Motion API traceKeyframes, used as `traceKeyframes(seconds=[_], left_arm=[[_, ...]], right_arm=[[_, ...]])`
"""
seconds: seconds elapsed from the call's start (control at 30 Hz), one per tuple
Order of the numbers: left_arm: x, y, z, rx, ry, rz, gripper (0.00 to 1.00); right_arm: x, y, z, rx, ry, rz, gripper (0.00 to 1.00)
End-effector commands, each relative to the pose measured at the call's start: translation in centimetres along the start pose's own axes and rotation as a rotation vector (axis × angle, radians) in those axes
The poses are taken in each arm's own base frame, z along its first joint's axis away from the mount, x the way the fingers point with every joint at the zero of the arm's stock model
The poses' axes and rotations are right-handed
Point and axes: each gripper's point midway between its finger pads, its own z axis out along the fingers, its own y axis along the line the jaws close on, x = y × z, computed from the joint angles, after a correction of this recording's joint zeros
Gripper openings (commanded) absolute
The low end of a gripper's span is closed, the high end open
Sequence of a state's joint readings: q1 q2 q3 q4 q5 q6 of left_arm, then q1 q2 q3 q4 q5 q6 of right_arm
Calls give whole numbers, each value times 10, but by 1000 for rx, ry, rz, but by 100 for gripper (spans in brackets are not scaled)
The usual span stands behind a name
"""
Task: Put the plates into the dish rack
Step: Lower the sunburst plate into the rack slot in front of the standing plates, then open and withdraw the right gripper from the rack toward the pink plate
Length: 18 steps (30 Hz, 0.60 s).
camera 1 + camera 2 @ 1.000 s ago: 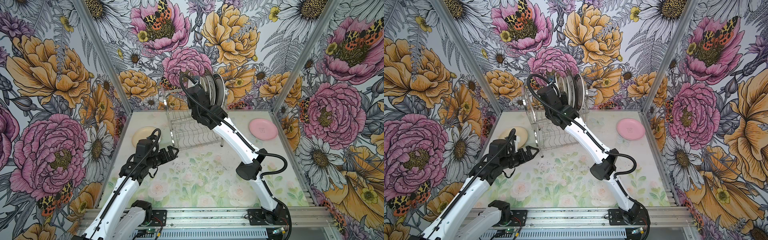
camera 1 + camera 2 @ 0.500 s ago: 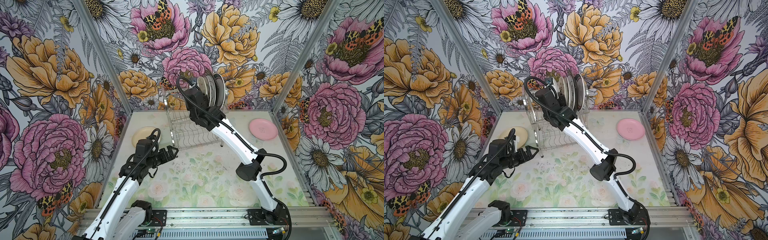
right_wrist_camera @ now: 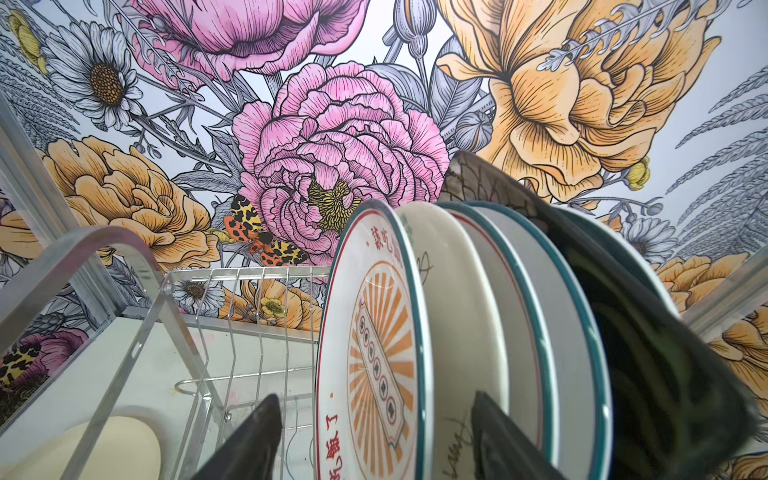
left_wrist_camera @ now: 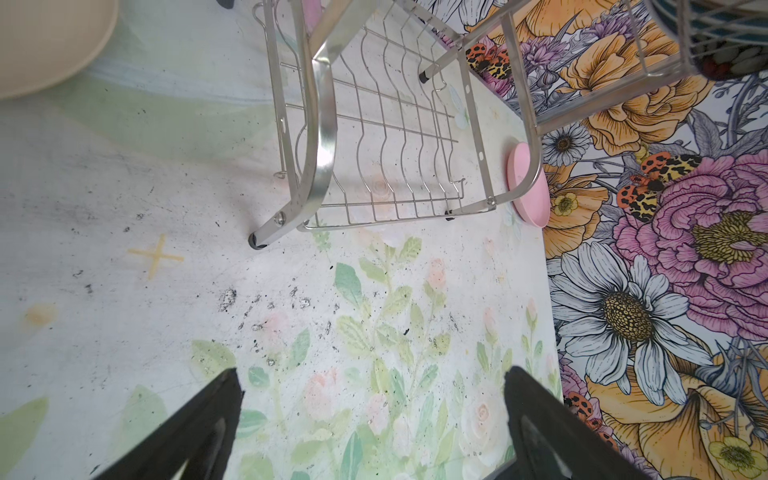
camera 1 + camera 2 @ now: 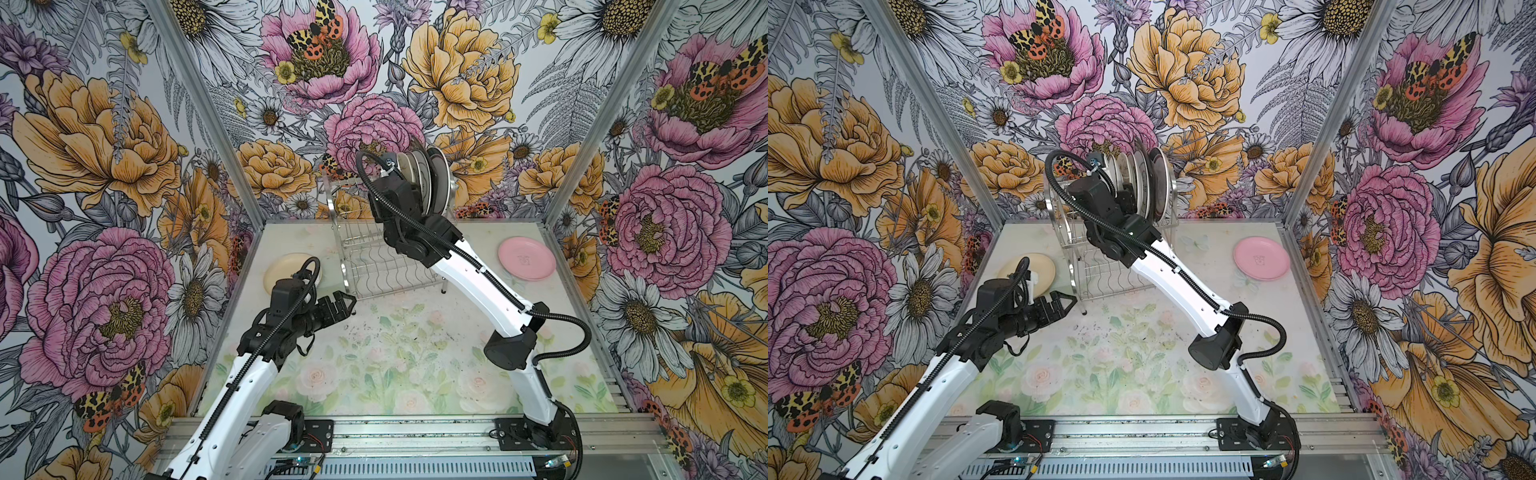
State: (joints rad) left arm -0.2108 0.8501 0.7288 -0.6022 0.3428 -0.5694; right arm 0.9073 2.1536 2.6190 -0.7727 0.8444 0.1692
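Now, cream plate (image 5: 283, 269) flat on table (image 5: 395, 353), left of dish rack (image 5: 374, 266). Left gripper (image 5: 345, 300) spread wide, empty, near rack's front leg. Upper tier: plates (image 5: 428, 183) upright in slots; right gripper (image 3: 374, 397) jaws parted astride sunburst plate (image 3: 374, 332), not pinching. Pink plate (image 5: 527, 258) flat far right.

Red Chinese characters ring the sunburst plate (image 3: 374, 353), racked at 12 o'clock of the table (image 5: 415, 332): 該吃 seems to stand at 1 side of the sunburst and 飯了 opposite, while black handwriting on the neighbouring plate (image 3: 457, 332) cannot be read. The pink plate (image 5: 527, 258) at 2 o'clock bears a central mark too small to read, and a yellow cross (image 4: 156, 256) is marked on the table.
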Motion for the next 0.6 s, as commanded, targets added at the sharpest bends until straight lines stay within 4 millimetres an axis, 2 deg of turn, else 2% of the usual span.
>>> traceKeyframes(seconds=[0.0,0.3,0.43,0.57], left_arm=[[-7,4,-3,-15,-41,0,99],[-4,8,-4,-26,-44,-10,99],[-2,10,-4,-32,-40,-14,99],[0,11,-3,-32,-35,-17,99]], right_arm=[[-20,-14,-27,-20,-30,55,75],[-7,-17,-68,-118,16,108,75],[8,-29,-82,-147,55,151,76],[32,-46,-95,-155,102,193,76]])
